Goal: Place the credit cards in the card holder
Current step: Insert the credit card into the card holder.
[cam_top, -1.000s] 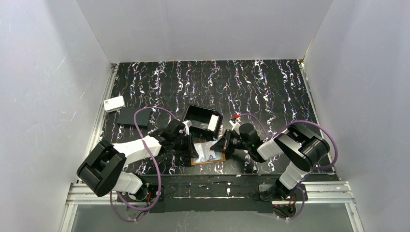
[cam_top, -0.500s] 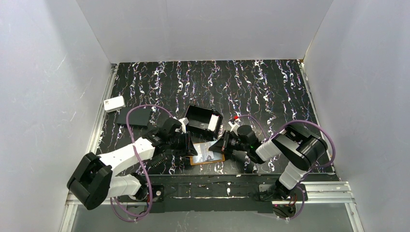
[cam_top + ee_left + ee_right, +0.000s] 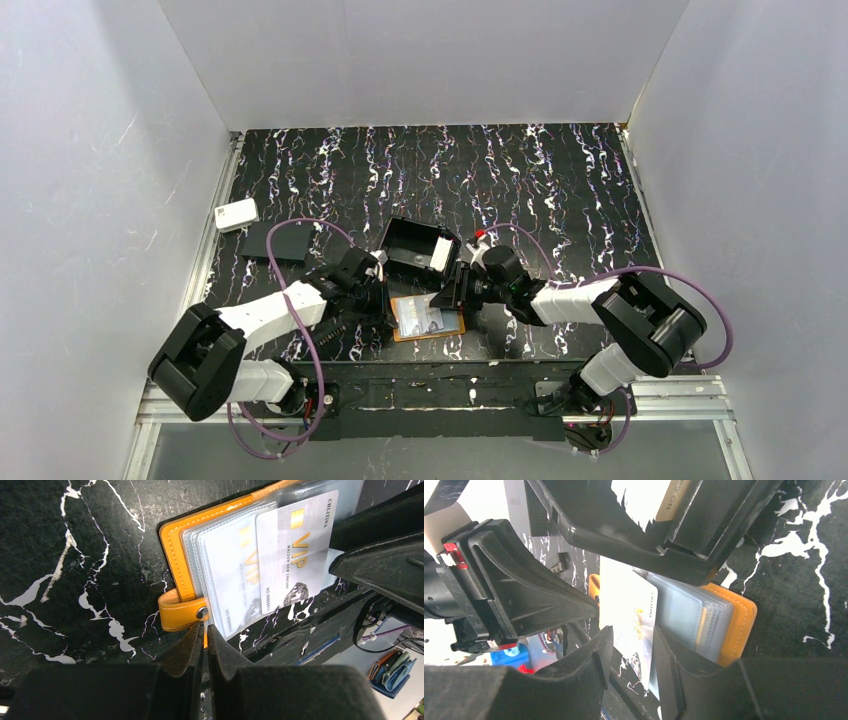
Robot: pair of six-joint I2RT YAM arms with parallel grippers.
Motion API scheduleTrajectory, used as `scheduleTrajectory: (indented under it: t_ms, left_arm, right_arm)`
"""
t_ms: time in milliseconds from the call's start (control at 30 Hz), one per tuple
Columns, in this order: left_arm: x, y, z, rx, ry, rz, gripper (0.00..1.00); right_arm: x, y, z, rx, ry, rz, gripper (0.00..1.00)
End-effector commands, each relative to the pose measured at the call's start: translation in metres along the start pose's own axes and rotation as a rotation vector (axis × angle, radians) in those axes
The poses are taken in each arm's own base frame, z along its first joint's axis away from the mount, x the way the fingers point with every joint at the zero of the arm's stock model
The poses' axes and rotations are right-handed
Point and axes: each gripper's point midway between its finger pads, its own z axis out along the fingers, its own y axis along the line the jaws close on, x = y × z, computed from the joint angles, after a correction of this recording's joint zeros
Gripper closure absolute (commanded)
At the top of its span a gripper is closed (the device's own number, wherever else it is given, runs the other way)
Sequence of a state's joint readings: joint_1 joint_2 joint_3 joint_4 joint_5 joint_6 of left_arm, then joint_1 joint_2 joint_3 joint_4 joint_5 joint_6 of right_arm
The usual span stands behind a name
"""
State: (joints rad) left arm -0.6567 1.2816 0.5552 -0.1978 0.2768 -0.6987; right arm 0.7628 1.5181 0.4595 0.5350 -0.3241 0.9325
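The orange card holder (image 3: 430, 333) lies open near the table's front edge, its see-through sleeves (image 3: 225, 570) fanned out. A white VIP credit card (image 3: 292, 555) sits partly inside a sleeve. Another card shows through the sleeve beside it. My left gripper (image 3: 205, 626) is at the holder's edge next to the snap tab (image 3: 182, 615), jaws pressed together on a sliver of orange. My right gripper (image 3: 633, 632) is open around the free end of the credit card (image 3: 629, 605), which leans on one finger. In the top view the left gripper (image 3: 383, 300) and right gripper (image 3: 450, 296) flank the holder.
A black open box tray (image 3: 405, 238) with a white piece inside stands just behind the holder and looms close over the right gripper (image 3: 624, 535). A flat black rectangle (image 3: 275, 243) and a white rounded box (image 3: 236, 214) lie at the far left.
The right gripper's jaws have opened and let go of the card, and the gripper has stayed almost in place at the holder. The left gripper stays at the holder's left edge.
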Motion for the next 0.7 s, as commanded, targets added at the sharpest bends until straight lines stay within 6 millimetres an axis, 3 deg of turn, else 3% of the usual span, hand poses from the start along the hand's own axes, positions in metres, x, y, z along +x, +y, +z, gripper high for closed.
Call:
scheduleTrajectory:
  t_ms: [0, 100, 267, 567, 667]
  left_arm:
    - [0.001, 0.005, 0.002, -0.014, 0.004, 0.011, 0.94]
    - [0.003, 0.007, 0.002, -0.019, 0.009, 0.011, 0.95]
    - [0.009, 0.012, 0.006, -0.036, 0.038, -0.005, 0.97]
    - [0.017, 0.013, 0.017, -0.012, 0.069, -0.025, 0.99]
    - [0.017, 0.012, 0.018, -0.007, 0.074, -0.027, 0.99]
  right_arm:
    - [0.013, -0.036, -0.006, 0.181, 0.055, -0.034, 0.55]
    - [0.014, -0.034, -0.006, 0.176, 0.058, -0.042, 0.58]
    - [0.019, -0.028, 0.0, 0.152, 0.079, -0.047, 0.75]
    - [0.027, -0.02, 0.014, 0.099, 0.105, -0.004, 0.9]
    - [0.027, -0.017, 0.018, 0.088, 0.11, -0.002, 0.92]
